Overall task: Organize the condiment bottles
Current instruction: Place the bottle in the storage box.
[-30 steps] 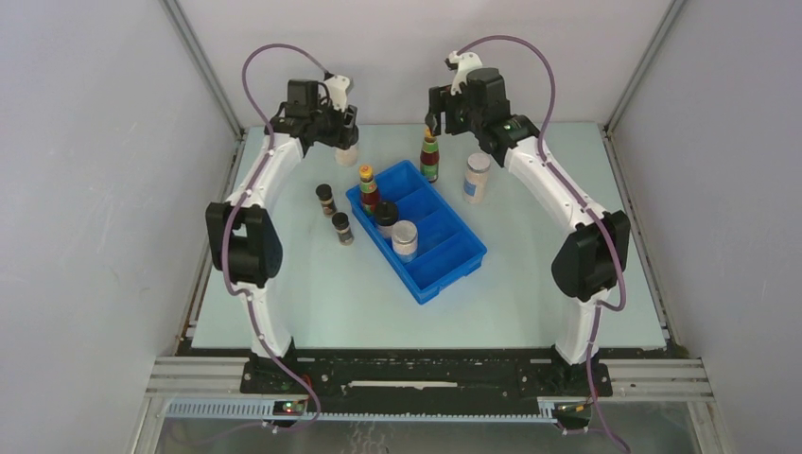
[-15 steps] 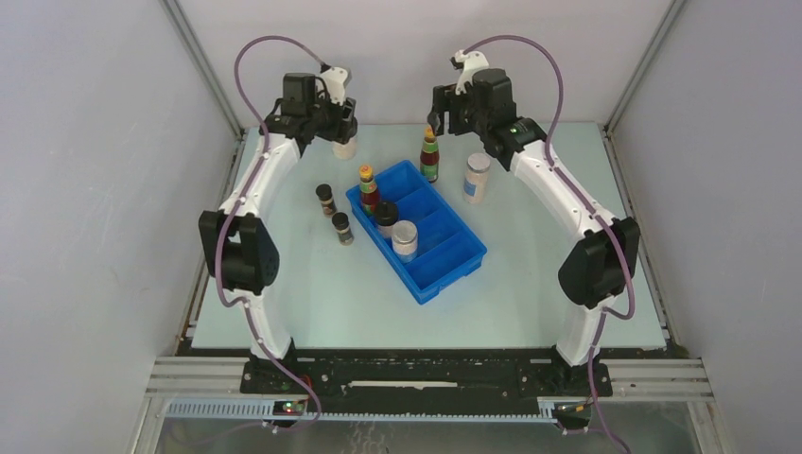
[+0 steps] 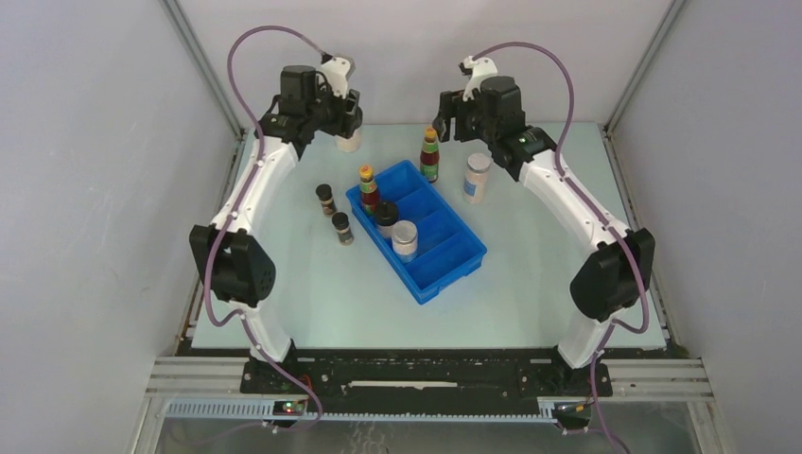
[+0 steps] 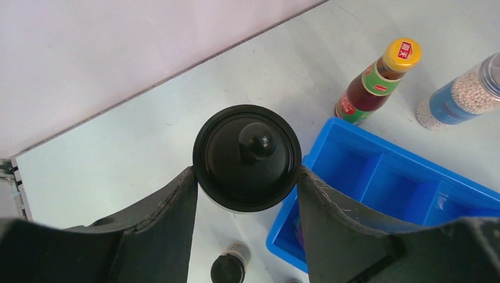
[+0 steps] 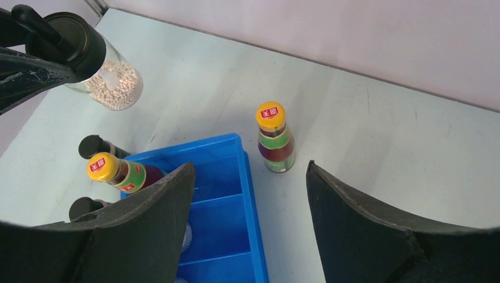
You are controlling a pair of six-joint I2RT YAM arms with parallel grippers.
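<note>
My left gripper [image 3: 346, 130] is shut on a pale bead-filled jar [image 3: 348, 142] with a black knobbed lid [image 4: 246, 154], held above the table's far left; its fingers [image 4: 177, 200] press both sides of the lid. The jar also shows in the right wrist view [image 5: 112, 82]. My right gripper [image 3: 443, 118] is open and empty, above and behind a tall dark-red bottle [image 3: 429, 157], which stands on the table next to the tray's far corner [image 5: 275, 141]. A second red bottle [image 3: 368, 188], a black-lidded jar [image 3: 385, 216] and a white-capped jar [image 3: 405, 238] stand in the blue tray [image 3: 454, 255].
Two short black-lidded spice jars [image 3: 325, 199] [image 3: 342, 228] stand on the table left of the tray. A white-capped jar [image 3: 477, 178] stands right of the tray. The enclosure's back wall is close behind both grippers.
Both arms have risen and drawn back a little. The left gripper carries its jar higher and farther back; the right gripper has shifted right, away from the red bottle's top.
</note>
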